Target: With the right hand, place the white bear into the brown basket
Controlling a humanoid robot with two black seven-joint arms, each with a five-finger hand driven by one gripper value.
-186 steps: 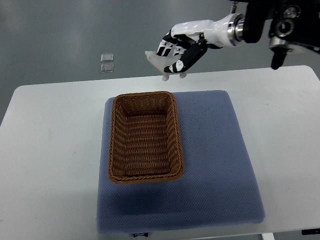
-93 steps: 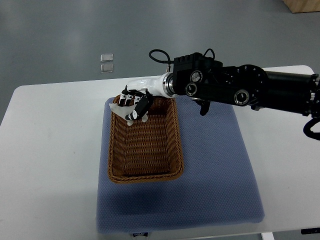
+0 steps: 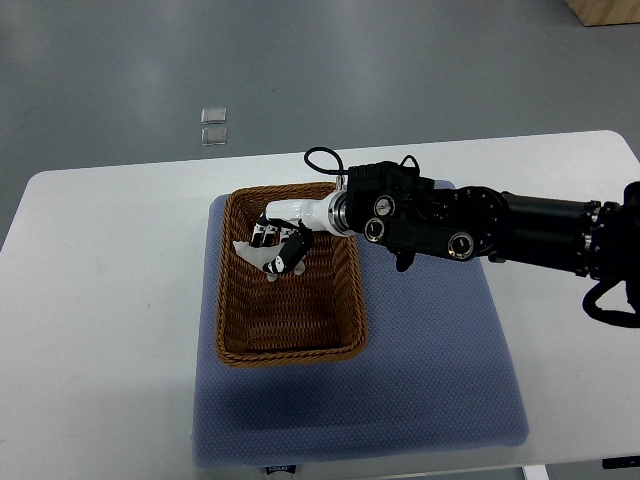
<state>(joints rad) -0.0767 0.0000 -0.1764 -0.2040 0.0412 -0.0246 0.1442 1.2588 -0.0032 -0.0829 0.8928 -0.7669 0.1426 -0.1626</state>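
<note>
Right hand (image 3: 278,240) inside woven wicker basket (image 3: 238,330), rectangular, brown, on blue textured mat (image 3: 430,340). Fingers curled around white bear (image 3: 250,252), small pale soft shape, mostly hidden, probably still gripped. Smooth white table (image 3: 100,280) underneath.

floor (image 3: 120,60): grey, smooth | white table (image 3: 110,300) | blue mat (image 3: 430,350) on it | wooden corner (image 3: 605,10) top right

Brown woven basket (image 3: 290,345) (blue mat (image 3: 420,370))
</note>
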